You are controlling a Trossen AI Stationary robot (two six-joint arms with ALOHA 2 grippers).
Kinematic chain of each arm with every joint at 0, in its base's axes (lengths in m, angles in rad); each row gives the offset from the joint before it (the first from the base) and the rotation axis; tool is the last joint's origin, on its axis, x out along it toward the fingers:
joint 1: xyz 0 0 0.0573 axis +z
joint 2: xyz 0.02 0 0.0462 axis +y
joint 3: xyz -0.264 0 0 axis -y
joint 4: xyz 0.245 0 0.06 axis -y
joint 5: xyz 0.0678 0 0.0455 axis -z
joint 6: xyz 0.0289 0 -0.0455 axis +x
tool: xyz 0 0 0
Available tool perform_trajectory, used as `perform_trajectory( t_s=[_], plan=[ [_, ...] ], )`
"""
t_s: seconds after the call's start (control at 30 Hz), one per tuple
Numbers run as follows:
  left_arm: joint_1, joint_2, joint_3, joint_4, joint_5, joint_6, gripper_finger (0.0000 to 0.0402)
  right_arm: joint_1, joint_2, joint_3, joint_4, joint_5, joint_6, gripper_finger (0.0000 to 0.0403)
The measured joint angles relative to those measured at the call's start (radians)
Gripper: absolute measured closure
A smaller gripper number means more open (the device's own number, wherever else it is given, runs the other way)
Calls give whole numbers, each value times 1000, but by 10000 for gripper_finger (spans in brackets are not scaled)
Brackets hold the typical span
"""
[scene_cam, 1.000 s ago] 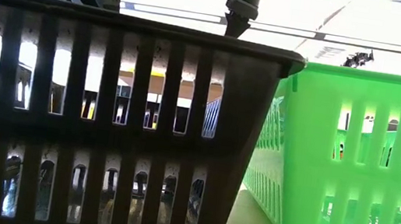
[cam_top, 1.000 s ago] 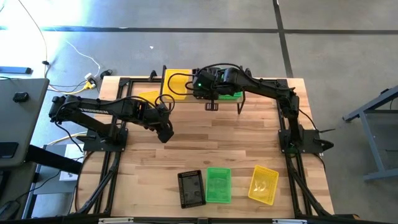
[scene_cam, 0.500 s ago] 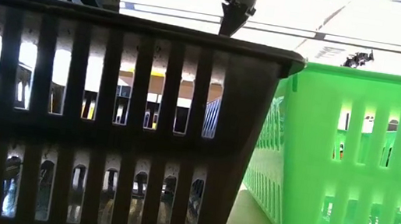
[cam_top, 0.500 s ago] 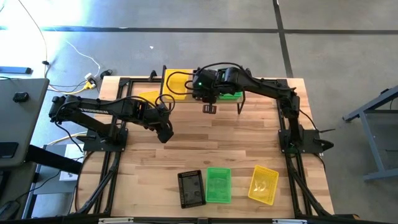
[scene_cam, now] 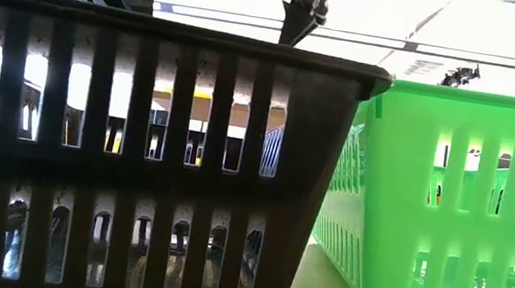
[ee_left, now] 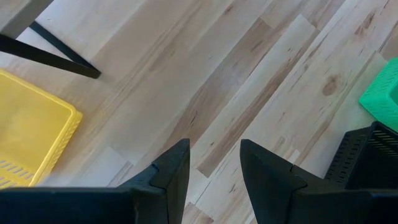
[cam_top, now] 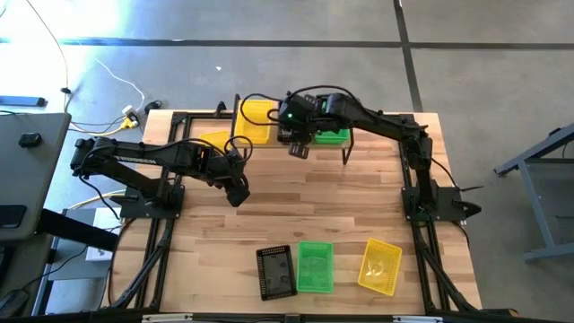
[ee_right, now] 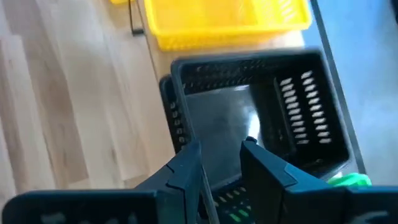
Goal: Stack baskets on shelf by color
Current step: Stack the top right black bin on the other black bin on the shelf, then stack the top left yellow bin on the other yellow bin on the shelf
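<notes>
Tabletop [cam_top: 305,197]: 4 baskets [cam_top: 315,266] loose.

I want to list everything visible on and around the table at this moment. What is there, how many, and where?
Yellow baskets: three seen; one on the shelf's left part, one on the table beside the shelf's leg, one at the near edge.
Green baskets: two seen; shelf's right part, near edge.
Black baskets: two seen; shelf's middle, near edge.
Shelf: one, black legs, far side.
Table: one, light wood.
Cables: several, floor beyond the far-left corner.
Left gripper: open, empty, over bare table.
Right gripper: open, empty, above the shelf's front.
</notes>
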Motion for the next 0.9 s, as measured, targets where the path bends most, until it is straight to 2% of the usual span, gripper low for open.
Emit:
perform_trajectory(
  t_s=[0.37, 0.6, 0.77, 0.9],
  plan=[
    [0, 0, 0, 0, -2, 3, 271, 8, 1, -85, 23, 52, 20, 304],
    [-7, 0, 0, -103, -8, 43, 271, 31, 0, 13, 0, 84, 19, 304],
    [-55, 0, -11, -233, -102, 104, 271, 37, -2, 88, -37, 83, 18, 304],
    [-97, -33, -63, -243, -160, 156, 271, 36, -2, 141, -81, 86, 18, 304]
  ],
)
